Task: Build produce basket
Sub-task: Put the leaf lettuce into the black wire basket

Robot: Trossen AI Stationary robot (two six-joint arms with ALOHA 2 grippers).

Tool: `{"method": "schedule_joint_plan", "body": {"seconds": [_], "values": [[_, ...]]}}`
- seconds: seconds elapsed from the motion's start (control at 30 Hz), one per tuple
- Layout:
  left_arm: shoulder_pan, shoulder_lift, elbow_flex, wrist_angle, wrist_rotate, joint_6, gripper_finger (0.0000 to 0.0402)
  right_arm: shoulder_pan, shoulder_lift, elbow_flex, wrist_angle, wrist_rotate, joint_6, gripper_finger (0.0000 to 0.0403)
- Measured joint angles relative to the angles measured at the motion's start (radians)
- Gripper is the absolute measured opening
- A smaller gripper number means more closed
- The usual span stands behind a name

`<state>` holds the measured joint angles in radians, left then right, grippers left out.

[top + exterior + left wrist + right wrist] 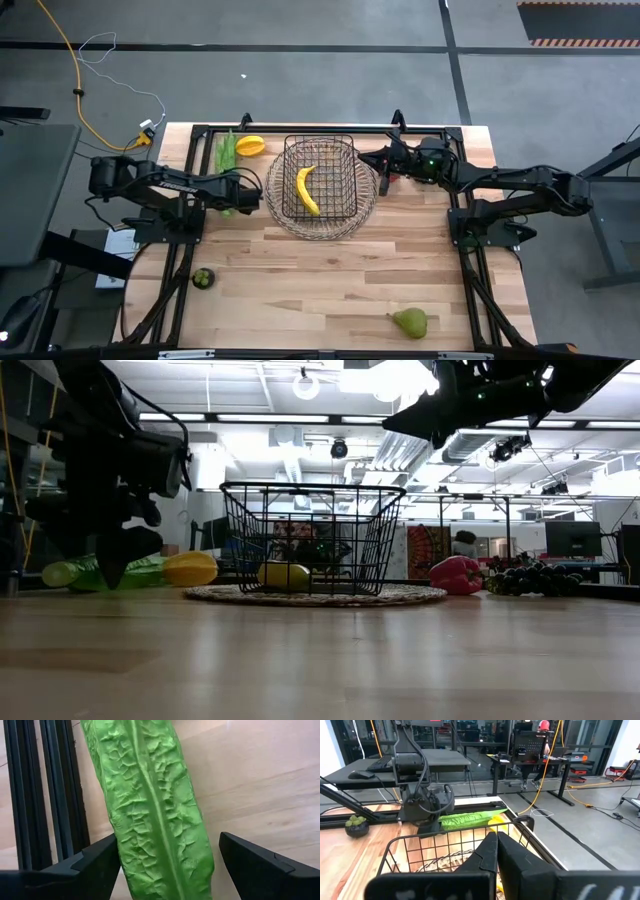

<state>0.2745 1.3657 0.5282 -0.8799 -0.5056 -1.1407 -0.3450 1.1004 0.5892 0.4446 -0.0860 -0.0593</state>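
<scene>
**One banana in the basket, six pieces outside it**

One basket [322, 188] sits on a round mat at the middle rear of the tabletop [330, 285]. Inside lies one banana [307, 189], its long axis running front to back. Outside are one leafy bunch [227, 152], one yellow star fruit, one red pepper [455, 574], one cluster of grapes [527, 578], one small green round fruit [203, 278] and one pear [410, 322].

The leafy bunch lies lengthwise front to back, left of the basket. The left end effector [167, 865] straddles it, fingers apart. The right end effector [496, 851] hovers above the basket's right side, fingers together.
</scene>
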Motion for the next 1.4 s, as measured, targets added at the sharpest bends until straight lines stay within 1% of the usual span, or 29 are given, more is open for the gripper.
{"method": "schedule_joint_plan", "body": {"seconds": [0.1, 0.2, 0.3, 0.5, 0.6, 0.7, 0.87, 1.0, 1.17, 1.23, 1.3, 1.4], "values": [[0.000, 0.006, 0.000, 0.000, 0.000, 0.000, 0.0310, 0.000, 0.000, 0.000, 0.000, 0.004, 0.000, 0.0000], [0.000, 0.006, 0.000, -0.001, -0.002, 0.000, 0.0290, 0.000, 0.000, 0.000, 0.000, 0.006, 0.000, 0.0000], [0.000, 0.006, 0.000, -0.007, -0.006, 0.000, 0.0254, 0.000, 0.000, 0.000, 0.000, 0.006, 0.000, 0.0000], [0.000, 0.002, 0.002, -0.035, -0.003, -0.004, 0.0165, 0.000, 0.000, 0.000, 0.000, 0.007, -0.003, 0.0000], [0.000, -0.005, 0.011, -0.088, 0.010, -0.006, 0.0135, -0.001, 0.000, 0.000, 0.000, 0.007, -0.009, 0.0000], [-0.001, -0.020, 0.036, -0.144, 0.015, -0.007, 0.0126, -0.001, 0.000, 0.000, 0.000, 0.008, -0.016, 0.0000], [-0.022, -0.071, 0.092, -0.262, -0.010, -0.010, 0.0133, -0.001, 0.000, 0.000, 0.000, 0.008, -0.026, 0.0000], [-0.068, -0.126, 0.160, -0.385, -0.061, -0.047, 0.0133, -0.001, 0.000, 0.000, 0.000, 0.008, -0.019, 0.0000], [-0.159, -0.200, 0.277, -0.507, -0.152, -0.106, 0.0132, -0.001, 0.000, 0.000, 0.001, 0.008, -0.019, 0.0000], [-0.198, -0.229, 0.327, -0.508, -0.219, -0.112, 0.0132, -0.001, 0.000, 0.000, 0.008, 0.008, -0.019, 0.0000], [-0.240, -0.253, 0.371, -0.483, -0.310, -0.103, 0.0132, -0.001, 0.000, 0.000, 0.009, 0.008, -0.019, 0.0000], [-0.301, -0.278, 0.413, -0.353, -0.470, -0.029, 0.0132, -0.001, 0.000, 0.000, 0.008, 0.008, -0.019, 0.0000]]}}
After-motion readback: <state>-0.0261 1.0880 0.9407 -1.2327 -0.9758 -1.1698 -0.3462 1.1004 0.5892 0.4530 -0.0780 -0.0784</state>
